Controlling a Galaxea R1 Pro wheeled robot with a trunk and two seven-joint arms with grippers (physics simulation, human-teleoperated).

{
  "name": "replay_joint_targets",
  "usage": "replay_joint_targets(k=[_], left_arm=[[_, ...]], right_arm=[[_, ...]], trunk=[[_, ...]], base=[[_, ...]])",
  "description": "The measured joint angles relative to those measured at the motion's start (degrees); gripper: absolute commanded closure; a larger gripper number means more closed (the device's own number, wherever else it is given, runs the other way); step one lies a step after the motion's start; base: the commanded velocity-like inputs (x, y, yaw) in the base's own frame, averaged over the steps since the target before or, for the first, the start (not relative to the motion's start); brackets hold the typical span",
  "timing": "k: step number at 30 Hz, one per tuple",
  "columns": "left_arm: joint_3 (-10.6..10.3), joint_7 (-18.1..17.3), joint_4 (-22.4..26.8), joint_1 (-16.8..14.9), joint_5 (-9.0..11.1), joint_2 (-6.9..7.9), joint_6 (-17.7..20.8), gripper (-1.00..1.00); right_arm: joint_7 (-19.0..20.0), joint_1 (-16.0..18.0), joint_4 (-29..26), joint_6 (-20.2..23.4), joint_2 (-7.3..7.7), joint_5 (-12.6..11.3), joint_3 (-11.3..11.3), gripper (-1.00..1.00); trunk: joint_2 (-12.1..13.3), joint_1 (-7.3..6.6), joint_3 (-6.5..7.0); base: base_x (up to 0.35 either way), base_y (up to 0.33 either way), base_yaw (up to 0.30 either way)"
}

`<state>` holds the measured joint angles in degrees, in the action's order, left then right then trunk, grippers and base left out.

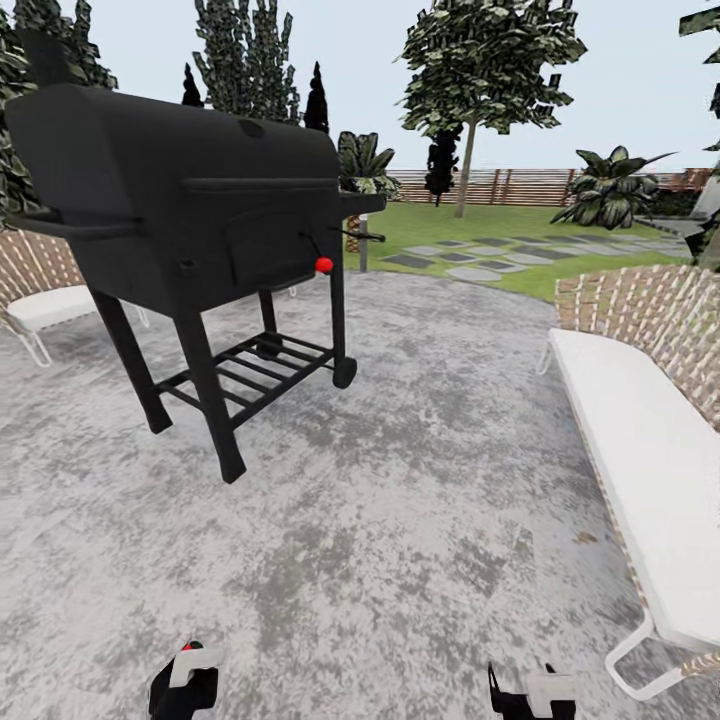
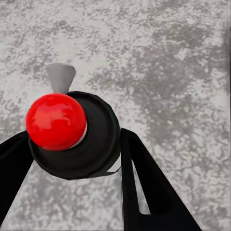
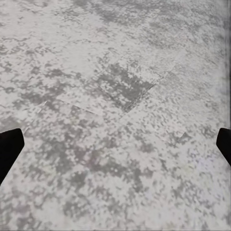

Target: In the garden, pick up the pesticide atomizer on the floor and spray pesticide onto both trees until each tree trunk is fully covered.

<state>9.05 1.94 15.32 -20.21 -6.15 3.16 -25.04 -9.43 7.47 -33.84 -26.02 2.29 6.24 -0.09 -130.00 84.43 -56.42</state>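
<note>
In the left wrist view, the pesticide atomizer (image 2: 96, 139) shows from above as a dark round cap with a red ball and a pale grey nozzle. My left gripper (image 2: 72, 147) is shut on it, one black finger on each side. That gripper (image 1: 185, 682) sits low at the head view's bottom edge, over the blotched grey floor (image 1: 400, 500). My right gripper (image 1: 527, 692) is beside it, and the right wrist view shows this gripper (image 3: 115, 144) open and empty above the paving. One tree (image 1: 488, 60) with a straight tan trunk (image 1: 465, 170) stands far off on the lawn.
A black barrel grill (image 1: 190, 200) on legs stands close ahead to the left. A white cushioned bench (image 1: 640, 440) runs along the right side, and another seat (image 1: 45, 300) sits behind the grill. Beyond the paving lie lawn, grey stepping slabs (image 1: 470, 262) and a brown fence (image 1: 530, 185).
</note>
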Motion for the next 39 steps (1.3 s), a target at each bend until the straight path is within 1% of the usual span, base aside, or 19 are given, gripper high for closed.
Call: replay_joint_targets(k=[23, 39], left_arm=[[0.0, 0.0, 0.0, 0.0, 0.0, 0.00, -0.1, 1.00], [0.0, 0.0, 0.0, 0.0, 0.0, 0.00, -0.1, 1.00]], right_arm=[[0.0, 0.0, 0.0, 0.0, 0.00, 0.0, 0.0, -1.00], [0.0, 0.0, 0.0, 0.0, 0.00, 0.0, 0.0, -1.00]], trunk=[[0.0, 0.00, 0.00], [0.0, 0.00, 0.00]], base=[[0.312, 0.175, -0.273], [0.323, 0.117, -0.272]])
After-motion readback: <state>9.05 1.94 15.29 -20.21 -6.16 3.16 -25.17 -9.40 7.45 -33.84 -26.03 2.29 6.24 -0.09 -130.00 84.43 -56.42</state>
